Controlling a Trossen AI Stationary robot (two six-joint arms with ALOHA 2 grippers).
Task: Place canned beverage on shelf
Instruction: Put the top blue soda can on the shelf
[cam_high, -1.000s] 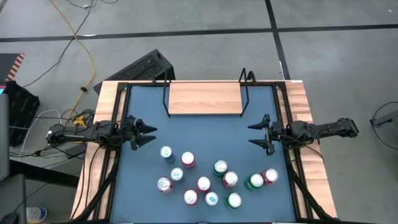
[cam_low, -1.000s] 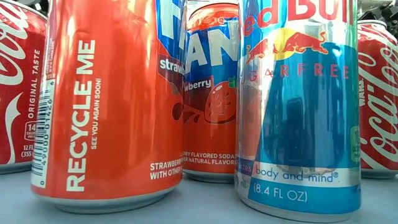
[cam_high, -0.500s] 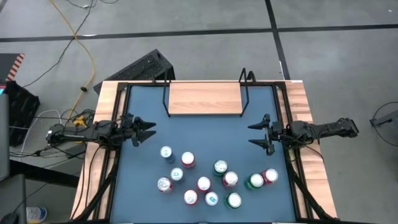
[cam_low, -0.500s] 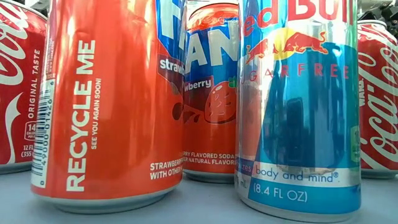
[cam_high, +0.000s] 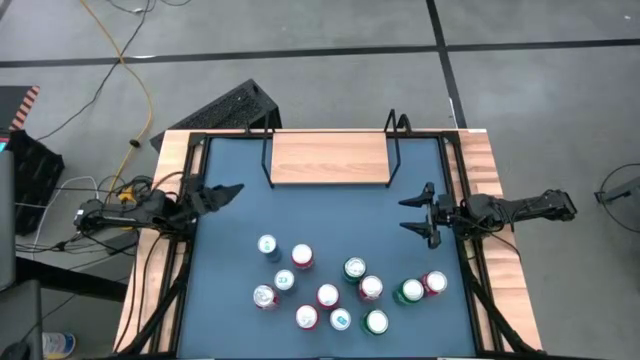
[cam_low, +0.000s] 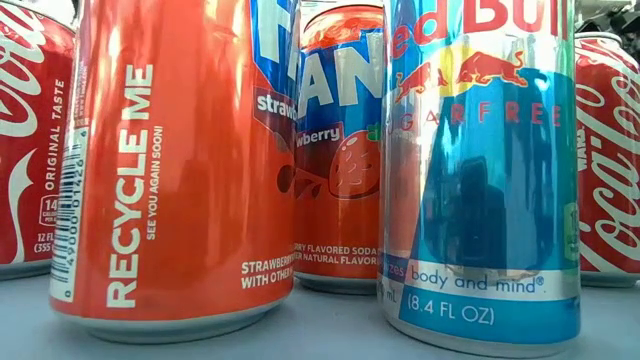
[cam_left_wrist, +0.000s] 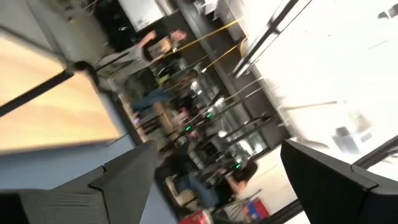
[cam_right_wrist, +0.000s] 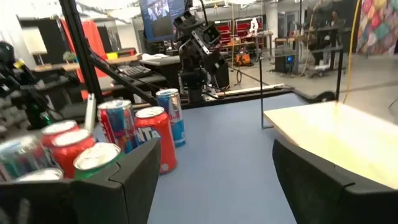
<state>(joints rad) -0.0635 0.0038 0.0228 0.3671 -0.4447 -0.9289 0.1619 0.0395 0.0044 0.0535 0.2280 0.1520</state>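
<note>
Several beverage cans (cam_high: 330, 285) stand upright in a cluster on the blue table top, near its front edge. The low view shows them close up: a Fanta strawberry can (cam_low: 170, 160), a Red Bull can (cam_low: 480, 170) and Coca-Cola cans at both sides. The shelf (cam_high: 330, 158), a light-wood board with black wire ends, stands at the far edge with nothing on it. My left gripper (cam_high: 232, 190) is open at the table's left edge, tipped upward. My right gripper (cam_high: 405, 216) is open at the right edge, level, pointing toward the middle. Both are well clear of the cans.
The table has a wooden rim (cam_high: 490, 200) and black rails along both sides. A stretch of bare blue table top (cam_high: 330, 215) lies between the shelf and the cans. The right wrist view shows the cans (cam_right_wrist: 143, 130), the shelf board (cam_right_wrist: 336, 143) and the left arm (cam_right_wrist: 196, 50) across the table.
My left gripper has tipped upward and rolled about its own axis, rising a little and swinging toward the table's far edge. It stays open. The cans and the shelf have not moved.
</note>
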